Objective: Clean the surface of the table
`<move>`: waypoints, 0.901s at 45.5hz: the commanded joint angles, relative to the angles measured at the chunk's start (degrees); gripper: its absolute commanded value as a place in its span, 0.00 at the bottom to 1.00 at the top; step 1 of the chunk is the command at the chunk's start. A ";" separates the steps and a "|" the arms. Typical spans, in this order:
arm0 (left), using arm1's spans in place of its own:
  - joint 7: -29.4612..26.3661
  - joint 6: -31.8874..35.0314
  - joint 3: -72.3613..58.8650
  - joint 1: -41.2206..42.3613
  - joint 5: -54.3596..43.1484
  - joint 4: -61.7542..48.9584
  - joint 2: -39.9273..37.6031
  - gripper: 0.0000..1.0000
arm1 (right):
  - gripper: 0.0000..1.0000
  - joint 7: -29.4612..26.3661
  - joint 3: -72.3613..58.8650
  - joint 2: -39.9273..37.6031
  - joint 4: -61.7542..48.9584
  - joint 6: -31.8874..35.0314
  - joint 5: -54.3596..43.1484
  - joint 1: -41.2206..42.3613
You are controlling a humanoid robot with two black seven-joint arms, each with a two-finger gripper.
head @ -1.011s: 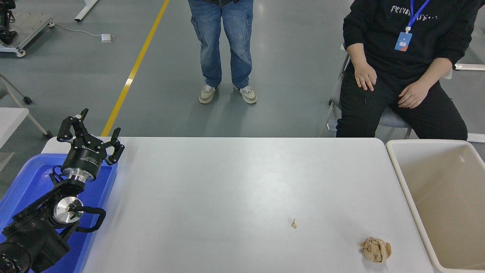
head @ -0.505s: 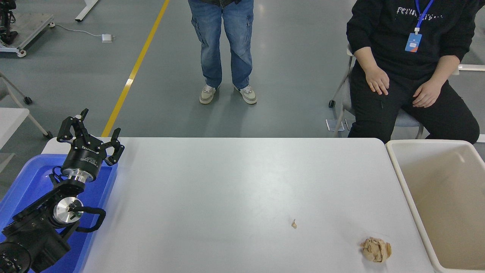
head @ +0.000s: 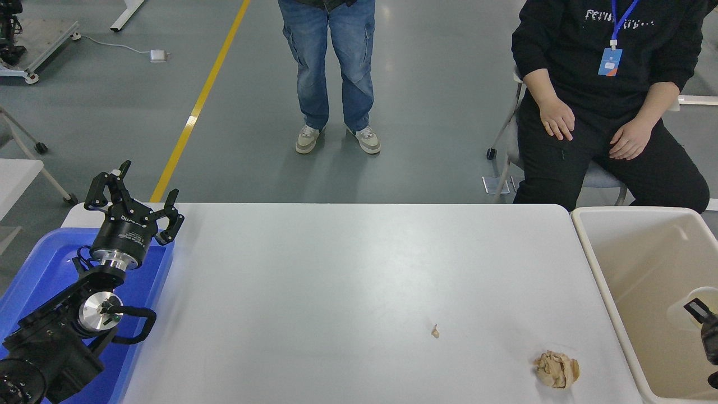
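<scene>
The white table surface (head: 336,269) fills the middle of the head view. A crumpled brown paper ball (head: 556,369) lies on it near the front right corner. A tiny brown scrap (head: 435,331) lies a little to its left. My right gripper (head: 708,334) only just shows at the right edge, over the beige bin, well apart from the paper ball. Too little of it shows to tell its state. My left gripper (head: 145,188) is parked open and empty above the blue tray at the lower left.
A beige bin (head: 589,247) stands against the table's right end, with a pale rounded shape (head: 680,307) inside by my right gripper. A blue tray (head: 39,264) sits at the left end. One person stands beyond the far edge and another sits at the far right.
My right gripper has come into view at the right edge over the bin. The seated person shifted slightly to the right. The left arm and the paper have not moved.
</scene>
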 commanded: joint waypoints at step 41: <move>0.00 0.00 0.00 0.00 0.00 -0.01 0.04 1.00 | 0.32 0.00 -0.52 2.10 -0.32 -3.86 -0.10 0.69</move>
